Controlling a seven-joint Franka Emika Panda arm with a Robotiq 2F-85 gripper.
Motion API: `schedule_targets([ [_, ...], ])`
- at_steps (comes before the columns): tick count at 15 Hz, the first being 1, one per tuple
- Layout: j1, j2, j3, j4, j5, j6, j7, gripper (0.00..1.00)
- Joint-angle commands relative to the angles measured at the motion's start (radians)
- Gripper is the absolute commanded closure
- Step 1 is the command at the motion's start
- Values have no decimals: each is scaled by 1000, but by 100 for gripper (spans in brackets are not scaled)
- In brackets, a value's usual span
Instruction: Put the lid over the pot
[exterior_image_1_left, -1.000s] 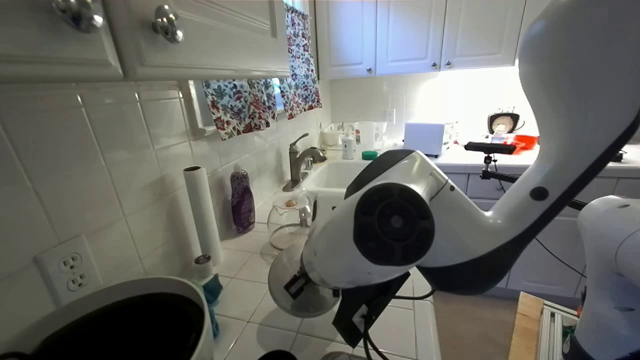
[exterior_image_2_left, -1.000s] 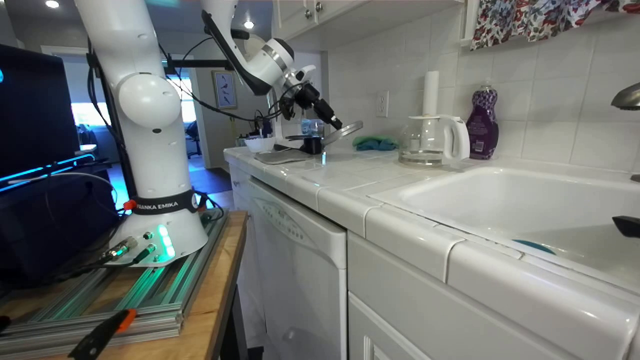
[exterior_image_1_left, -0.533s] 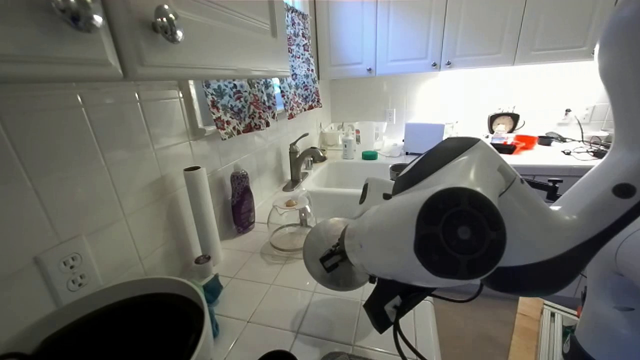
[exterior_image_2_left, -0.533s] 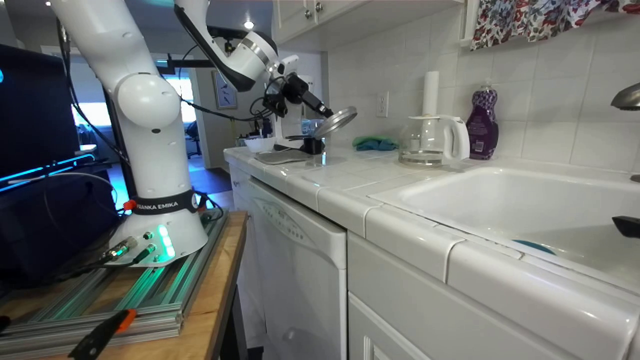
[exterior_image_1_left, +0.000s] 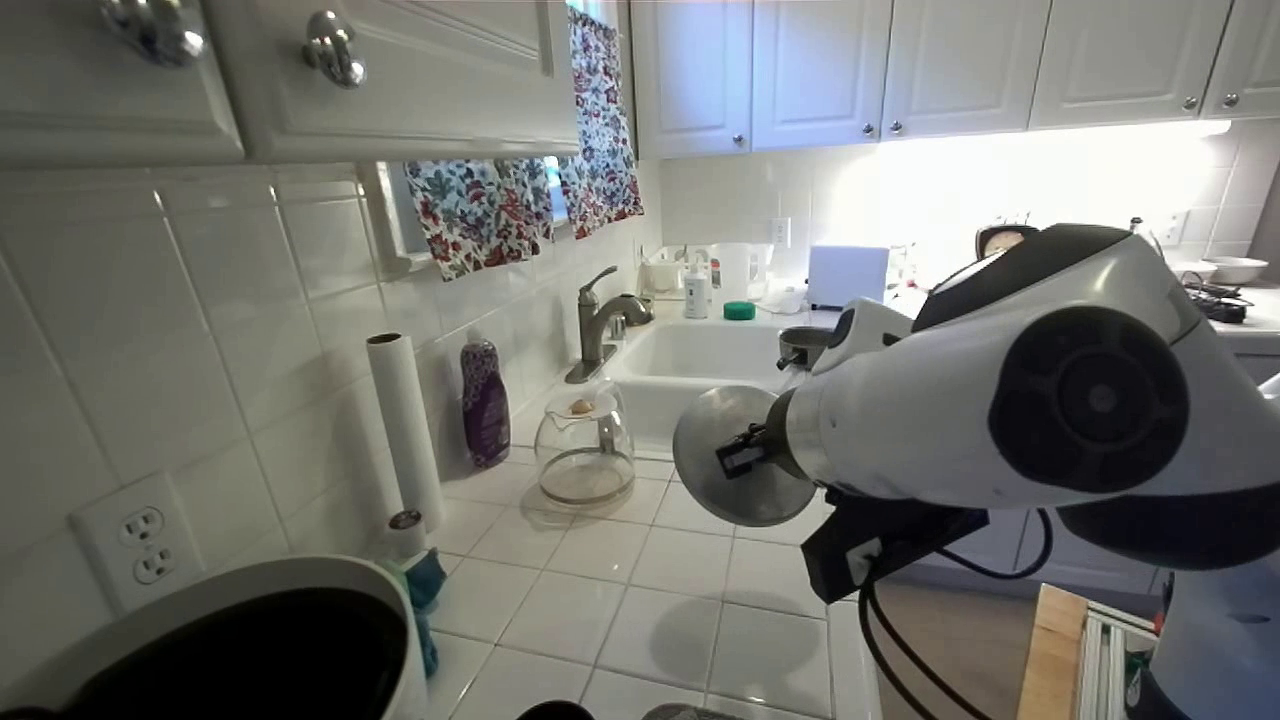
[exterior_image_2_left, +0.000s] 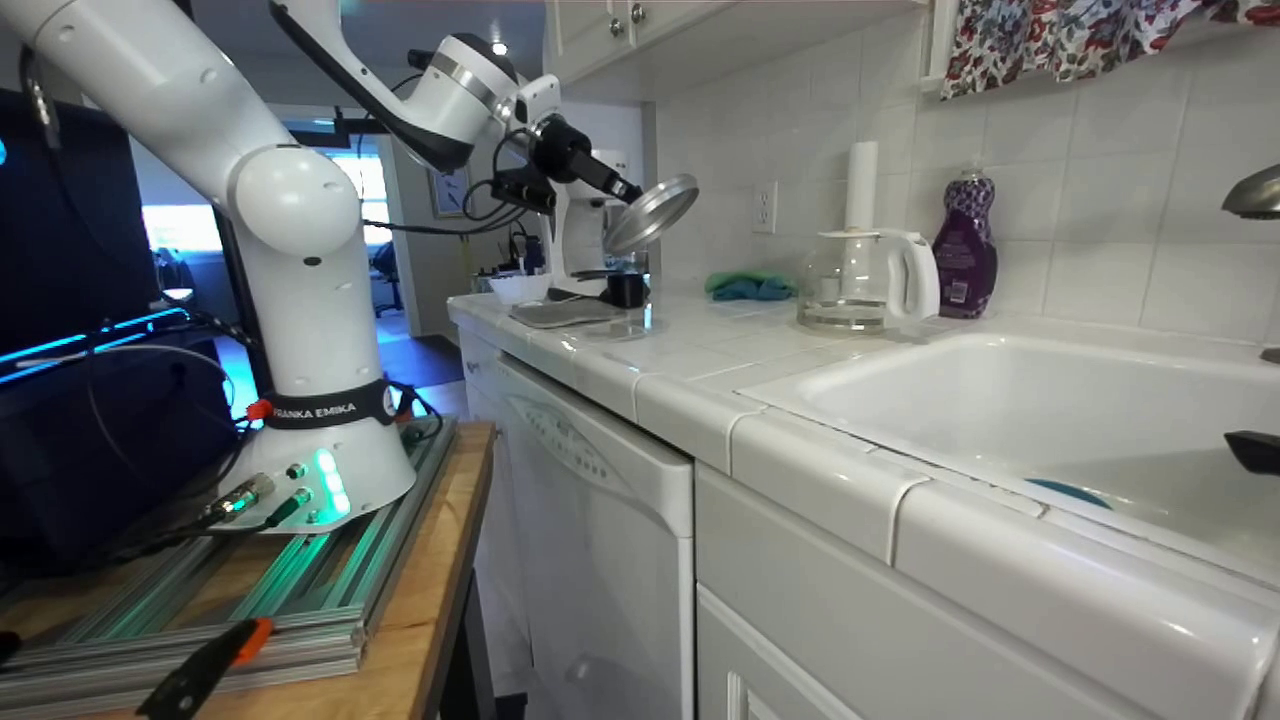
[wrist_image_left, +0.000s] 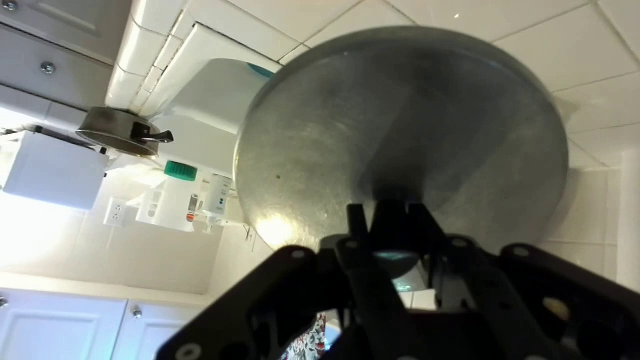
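My gripper (wrist_image_left: 389, 210) pinches the lid (wrist_image_left: 400, 115), tilted above the counter (exterior_image_1_left: 580, 605), higher than half a second ago; in an exterior view my arm (exterior_image_1_left: 900, 420) partly hides the pot (exterior_image_1_left: 802, 343) by the sink (exterior_image_1_left: 690, 352).

"FRANKA EMIKA" in white capitals on the black robot-base collar (exterior_image_2_left: 332, 410)

Opposed exterior views share the counter (exterior_image_1_left: 570, 610); the wrist view closely faces the lid (wrist_image_left: 395, 115).
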Motion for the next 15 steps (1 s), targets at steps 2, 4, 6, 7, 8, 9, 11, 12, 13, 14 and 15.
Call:
schedule_targets([
  [2, -16, -20, 15, -11, 10, 9, -8, 74],
  [4, -33, -5, 28, 4, 0, -17, 5, 94],
  [6, -68, -17, 40, 21, -9, -77, 32, 94],
  [7, -89, -31, 37, 31, -6, -116, 51, 94],
  [8, -104, -41, 26, 44, -5, -146, 57, 94],
  [9, -121, -43, 21, 63, -7, -182, 67, 94],
  [11, -156, -39, 23, 108, -16, -258, 96, 94],
  [12, -169, -45, 21, 126, -19, -291, 111, 94],
  [13, -181, -53, 15, 143, -21, -324, 124, 94],
  [14, -191, -66, 5, 158, -31, -347, 137, 94],
  [15, -196, -85, -15, 171, -34, -358, 150, 94],
])
